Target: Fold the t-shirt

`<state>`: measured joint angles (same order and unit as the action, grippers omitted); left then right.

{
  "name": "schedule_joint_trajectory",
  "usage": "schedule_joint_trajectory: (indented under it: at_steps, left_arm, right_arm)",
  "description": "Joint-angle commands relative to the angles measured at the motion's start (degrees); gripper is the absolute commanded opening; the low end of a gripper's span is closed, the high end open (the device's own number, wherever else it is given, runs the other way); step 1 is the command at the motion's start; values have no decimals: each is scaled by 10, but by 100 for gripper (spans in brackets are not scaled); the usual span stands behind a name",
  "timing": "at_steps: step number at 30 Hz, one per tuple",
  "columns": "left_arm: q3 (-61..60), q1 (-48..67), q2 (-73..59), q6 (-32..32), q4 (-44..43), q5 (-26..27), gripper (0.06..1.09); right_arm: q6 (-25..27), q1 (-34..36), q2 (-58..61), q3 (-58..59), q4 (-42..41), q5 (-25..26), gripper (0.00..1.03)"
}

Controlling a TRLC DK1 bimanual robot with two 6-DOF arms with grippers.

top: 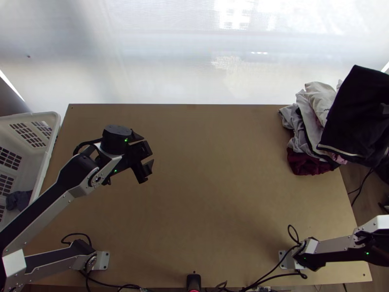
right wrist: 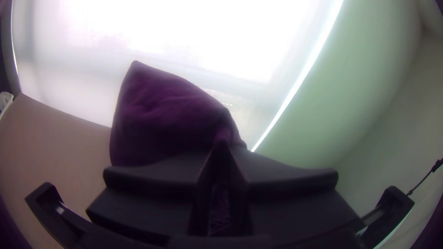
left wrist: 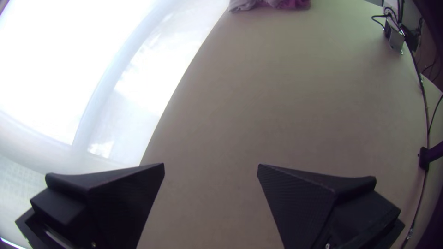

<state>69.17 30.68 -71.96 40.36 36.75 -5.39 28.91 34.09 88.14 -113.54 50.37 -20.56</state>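
In the top view my left gripper [top: 147, 155] is over the table's left part, its fingers spread with nothing between them; the left wrist view shows this same gripper [left wrist: 211, 165] with a wide gap above bare wood. A black garment [top: 357, 117] with a pale line along its lower edge hangs at the table's right side, covering part of a clothes pile. In the right wrist view the dark cloth [right wrist: 166, 115] looks purple and bunches to a narrow point at my right gripper [right wrist: 222, 150], which is shut on it. Which part of the garment is pinched cannot be told.
A pile of grey, cream and maroon clothes [top: 311, 131] lies at the table's [top: 209, 194] far right corner. Beyond the left edge stands a white basket [top: 36, 117] with a dark cloth [top: 19, 199] inside. Cables run along the near edge. Wood is bare across the middle.
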Motion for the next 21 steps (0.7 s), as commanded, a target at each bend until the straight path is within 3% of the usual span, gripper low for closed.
schedule_joint_trajectory:
  at_steps: [1,21]
  left_arm:
    - [2,-8,-3,3,-2,1,104]
    - [2,-23,-8,-4,-2,0,104]
  right_arm:
    - [-5,-9,51,-42,0,1,3]
    - [-17,-62,212,-169,-14,14,3]
